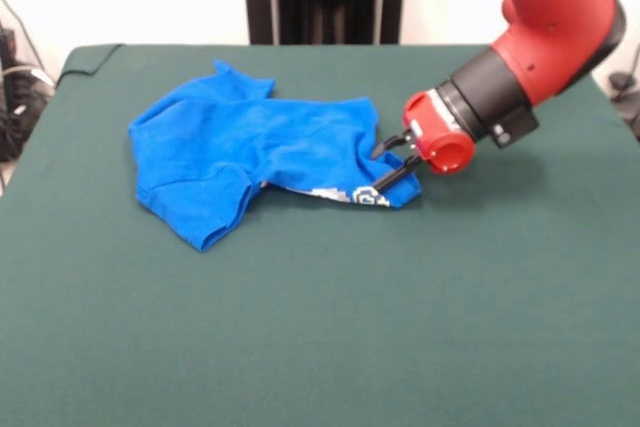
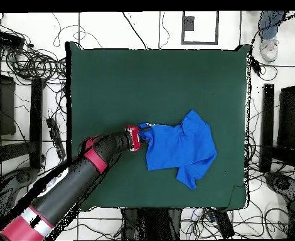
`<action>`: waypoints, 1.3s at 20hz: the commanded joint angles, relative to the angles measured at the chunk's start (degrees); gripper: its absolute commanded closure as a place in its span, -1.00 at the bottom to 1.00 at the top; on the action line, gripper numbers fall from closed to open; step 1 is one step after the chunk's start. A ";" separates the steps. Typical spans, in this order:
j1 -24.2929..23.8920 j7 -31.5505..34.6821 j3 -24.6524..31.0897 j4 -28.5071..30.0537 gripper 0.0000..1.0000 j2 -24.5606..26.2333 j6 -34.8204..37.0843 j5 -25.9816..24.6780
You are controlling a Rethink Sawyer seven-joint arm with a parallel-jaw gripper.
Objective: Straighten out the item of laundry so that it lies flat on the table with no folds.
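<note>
The item of laundry (image 1: 250, 152) is a bright blue T-shirt lying crumpled left of centre on the green table (image 1: 400, 327). A strip of white lettering shows at its folded front hem. One sleeve sticks out toward the front left. My gripper (image 1: 388, 163) reaches in low from the right. Its two black fingers stand apart, open, at the shirt's right edge, with cloth showing between them. In the overhead view the shirt (image 2: 178, 145) lies right of centre on the table (image 2: 125, 75), and the gripper (image 2: 144, 134) touches its left edge.
Bare green cloth surrounds the shirt on all sides, widest toward the front. Cables and black equipment (image 2: 24, 63) ring the table on the floor. A person's leg and shoe (image 2: 269, 41) show at the overhead view's top right corner.
</note>
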 commanded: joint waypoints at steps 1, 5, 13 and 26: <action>0.84 11.16 2.49 -3.42 -1.00 7.63 1.06 2.76; 1.67 12.38 -0.19 -4.40 -1.00 9.80 0.45 3.48; 3.32 11.31 1.24 -3.36 -1.00 7.18 -0.60 4.59; 2.68 10.81 -17.55 -8.68 -1.00 15.35 -2.79 2.47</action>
